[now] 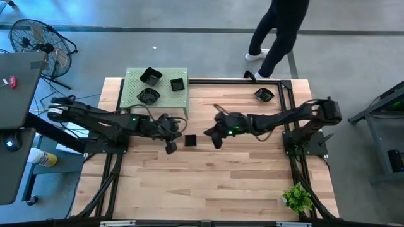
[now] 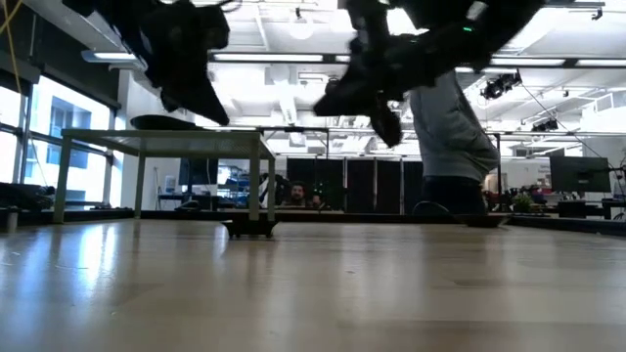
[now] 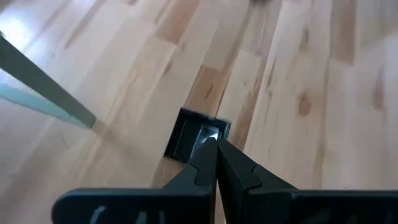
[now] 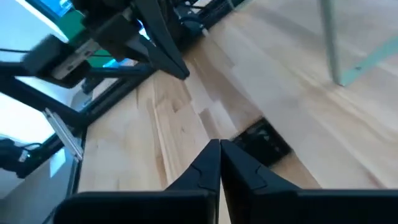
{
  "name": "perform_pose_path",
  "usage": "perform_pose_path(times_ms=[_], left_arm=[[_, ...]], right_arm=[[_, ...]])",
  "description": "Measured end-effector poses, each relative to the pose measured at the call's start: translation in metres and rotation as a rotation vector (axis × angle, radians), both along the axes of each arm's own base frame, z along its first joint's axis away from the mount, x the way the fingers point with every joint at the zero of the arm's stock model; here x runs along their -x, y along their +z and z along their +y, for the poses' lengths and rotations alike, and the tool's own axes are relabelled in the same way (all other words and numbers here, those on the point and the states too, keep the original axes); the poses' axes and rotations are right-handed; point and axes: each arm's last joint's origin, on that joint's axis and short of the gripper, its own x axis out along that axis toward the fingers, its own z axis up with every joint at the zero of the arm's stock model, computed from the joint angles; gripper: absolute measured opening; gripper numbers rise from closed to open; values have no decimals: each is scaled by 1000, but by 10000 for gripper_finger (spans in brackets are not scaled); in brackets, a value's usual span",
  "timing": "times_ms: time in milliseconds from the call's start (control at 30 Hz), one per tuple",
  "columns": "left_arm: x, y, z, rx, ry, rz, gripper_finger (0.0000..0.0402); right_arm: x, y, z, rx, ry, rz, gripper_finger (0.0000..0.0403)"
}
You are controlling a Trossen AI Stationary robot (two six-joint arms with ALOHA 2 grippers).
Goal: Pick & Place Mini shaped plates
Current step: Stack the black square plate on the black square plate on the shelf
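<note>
A small square black plate (image 1: 190, 140) lies flat on the wooden table between my two grippers; it also shows in the low view (image 2: 251, 228), the left wrist view (image 3: 196, 138) and the right wrist view (image 4: 264, 142). My left gripper (image 1: 170, 147) is shut and empty, just left of the plate and above the table. My right gripper (image 1: 216, 140) is shut and empty, just right of the plate and also raised. Three more black plates (image 1: 150, 76) (image 1: 177, 84) (image 1: 149, 96) sit on a green raised stand. Another plate (image 1: 264, 94) lies at the table's far right.
The green perforated stand (image 1: 136, 88) stands on legs at the table's far left. A small green plant (image 1: 297, 198) is at the near right corner. A black frame (image 1: 290, 94) runs along the table's edges. A person (image 1: 278, 31) stands beyond the far edge.
</note>
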Motion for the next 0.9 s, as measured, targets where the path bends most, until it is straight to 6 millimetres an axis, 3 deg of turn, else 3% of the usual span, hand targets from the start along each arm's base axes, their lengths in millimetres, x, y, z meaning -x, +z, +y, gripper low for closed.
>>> perform_pose_path(times_ms=[400,700,900], left_arm=[[-53,-26,-8,-20,-69,189,10],[-79,-46,-12,-18,-143,299,91],[-85,-63,-15,-44,-146,350,103]], right_arm=[[87,1,-14,17,-84,-98,5],[115,4,-19,37,-90,-147,4],[117,7,-22,83,-49,-166,3]])
